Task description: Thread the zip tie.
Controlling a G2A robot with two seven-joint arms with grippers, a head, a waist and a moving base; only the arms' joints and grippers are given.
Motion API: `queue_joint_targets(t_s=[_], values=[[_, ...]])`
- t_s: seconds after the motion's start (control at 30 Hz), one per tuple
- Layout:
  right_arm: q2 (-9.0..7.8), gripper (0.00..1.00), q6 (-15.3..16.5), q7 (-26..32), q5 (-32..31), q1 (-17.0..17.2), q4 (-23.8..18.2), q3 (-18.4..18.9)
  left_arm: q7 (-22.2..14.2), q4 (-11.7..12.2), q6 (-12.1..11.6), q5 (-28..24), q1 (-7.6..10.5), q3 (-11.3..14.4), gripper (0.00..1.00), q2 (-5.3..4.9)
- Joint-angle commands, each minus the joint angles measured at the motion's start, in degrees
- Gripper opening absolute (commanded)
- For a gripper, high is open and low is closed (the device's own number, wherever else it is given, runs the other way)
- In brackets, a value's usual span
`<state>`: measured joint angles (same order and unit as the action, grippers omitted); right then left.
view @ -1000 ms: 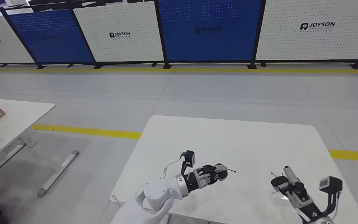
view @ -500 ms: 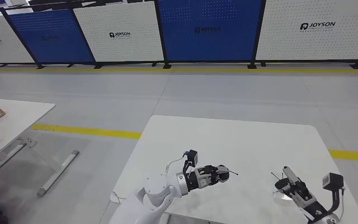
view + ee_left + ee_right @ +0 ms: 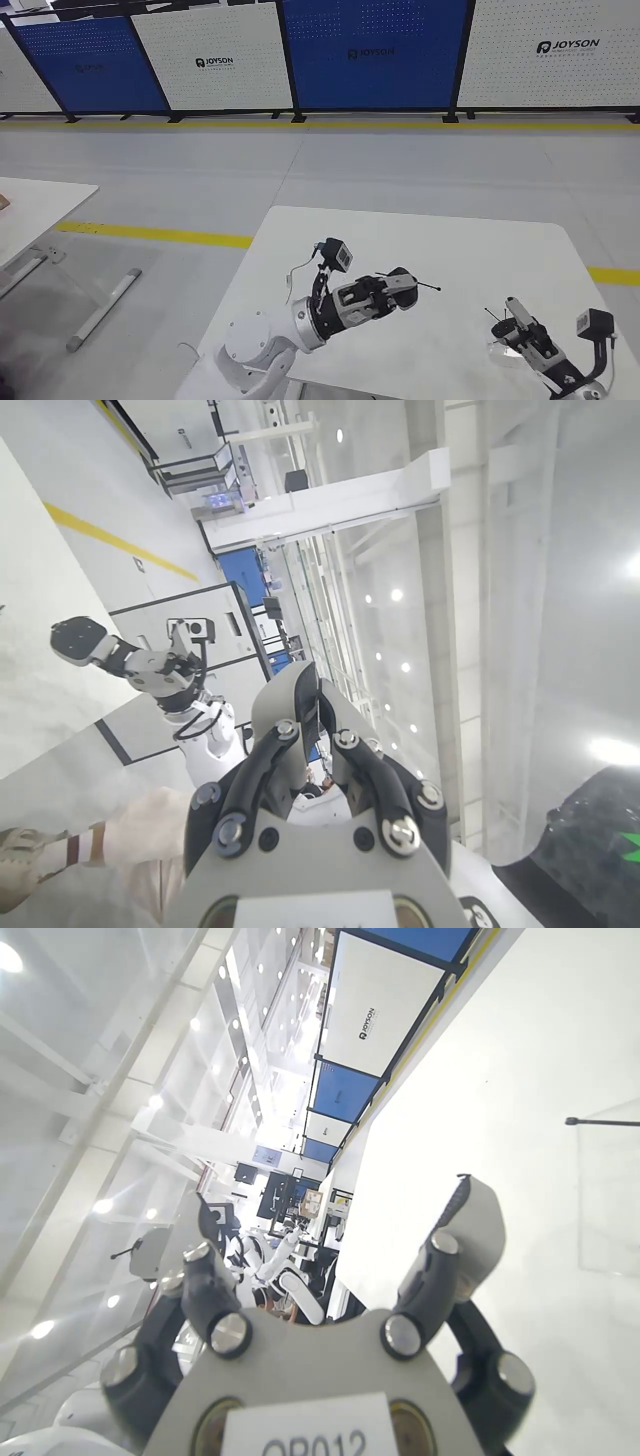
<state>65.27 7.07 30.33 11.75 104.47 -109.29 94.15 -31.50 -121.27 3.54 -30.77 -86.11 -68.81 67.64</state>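
The thin zip tie (image 3: 428, 287), pinched in the closed left gripper (image 3: 403, 281), may swivel off-aim before the right gripper (image 3: 332, 1198), fingers apart, meets it.

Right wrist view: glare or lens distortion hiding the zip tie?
Right wrist view: ceiling lamps flare, wide lens bows straight beams; the thin black plastic zip tie shows clear of the flare against the pale ceiling. Left wrist view: lamp bloom hazes the ceiling. Top view: even light.

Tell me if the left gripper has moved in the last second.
Yes. In the top view the left gripper has shifted toward the table's far edge.
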Motion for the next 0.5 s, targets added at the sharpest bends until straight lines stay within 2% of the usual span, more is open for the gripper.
queue_joint_targets(t_s=[0.0, 0.13, 0.2, 0.33, 0.47], values=[[0.00, 1.00, 0.0, 0.0, 0.0, 0.0, 0.0, 0.0, 0.0, 0.1, 0.0, 0.1, 0.03, 0.0, 0.00, 0.00], [0.00, 1.00, 0.0, 0.0, 0.0, 0.0, 0.0, 0.0, 0.0, 0.1, 0.0, 0.1, 0.03, 0.0, 0.00, 0.00], [0.00, 1.00, 0.0, 0.0, 0.0, 0.0, 0.0, 0.0, -1.6, -0.1, 0.0, -3.6, 0.02, 0.9, 0.00, 0.12], [0.00, 1.00, 0.0, 0.0, 0.0, 0.0, 0.0, 0.0, -4.5, 0.0, -1.6, -10.1, 0.51, 0.0, 0.00, 0.15], [0.00, 1.00, 0.0, 0.0, 0.0, 0.0, 0.0, 0.0, -4.4, -0.1, -1.7, -10.0, 0.67, -0.5, 0.00, 0.08]])
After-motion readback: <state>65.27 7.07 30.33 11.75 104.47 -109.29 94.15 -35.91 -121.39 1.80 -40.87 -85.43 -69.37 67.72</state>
